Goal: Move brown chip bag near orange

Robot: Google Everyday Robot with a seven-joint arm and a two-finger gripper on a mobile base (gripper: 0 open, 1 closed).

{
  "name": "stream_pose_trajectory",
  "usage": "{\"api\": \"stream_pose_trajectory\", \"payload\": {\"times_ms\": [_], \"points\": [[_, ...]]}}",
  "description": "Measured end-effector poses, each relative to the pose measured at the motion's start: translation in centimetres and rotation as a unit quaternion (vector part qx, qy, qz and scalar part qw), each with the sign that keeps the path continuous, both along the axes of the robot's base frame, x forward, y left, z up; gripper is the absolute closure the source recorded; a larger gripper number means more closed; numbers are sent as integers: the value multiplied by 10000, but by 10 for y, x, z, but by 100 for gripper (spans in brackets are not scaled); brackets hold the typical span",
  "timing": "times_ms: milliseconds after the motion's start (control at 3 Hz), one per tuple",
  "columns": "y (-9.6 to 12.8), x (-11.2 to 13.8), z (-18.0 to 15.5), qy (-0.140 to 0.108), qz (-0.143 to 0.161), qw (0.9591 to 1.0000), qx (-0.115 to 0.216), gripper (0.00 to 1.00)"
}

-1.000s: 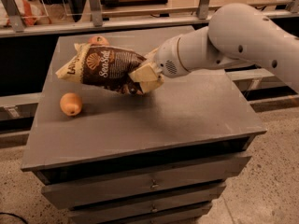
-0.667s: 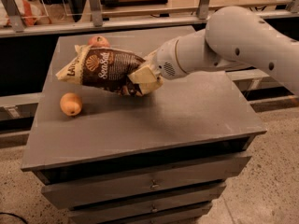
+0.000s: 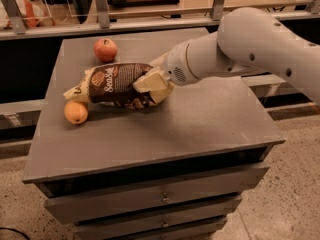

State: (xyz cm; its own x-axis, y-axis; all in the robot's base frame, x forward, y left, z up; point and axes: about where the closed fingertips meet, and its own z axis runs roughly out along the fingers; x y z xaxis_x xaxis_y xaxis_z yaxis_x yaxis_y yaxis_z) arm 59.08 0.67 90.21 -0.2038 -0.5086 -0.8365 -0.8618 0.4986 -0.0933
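The brown chip bag (image 3: 114, 84) is a crinkled dark-brown bag with cream ends and white script. It lies tilted, its left end just above the orange (image 3: 76, 112), a small round yellow-orange fruit on the left of the grey cabinet top (image 3: 200, 119). My gripper (image 3: 150, 86) is opening at the bag's right end, low over the top. The white arm reaches in from the upper right.
A red apple (image 3: 105, 49) sits at the back of the top, behind the bag. A metal rail and shelf (image 3: 150, 21) run behind the cabinet. Drawers (image 3: 160, 196) front the cabinet below. Speckled floor lies to the right.
The bag has moved down and toward the orange as my gripper opens, uncovering the red apple behind it. Its left end now overlaps the orange's top.
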Motion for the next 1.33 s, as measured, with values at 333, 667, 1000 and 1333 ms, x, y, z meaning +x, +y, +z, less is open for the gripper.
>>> {"api": "stream_pose_trajectory", "payload": {"times_ms": [333, 667, 1000, 1333], "points": [[-1, 0, -1, 8, -48, 10000, -25, 0], [-8, 1, 3, -37, -119, 9999, -74, 0], [-31, 3, 7, -115, -309, 9992, -206, 0], [-59, 3, 8, -139, -396, 9983, -416, 0]]}}
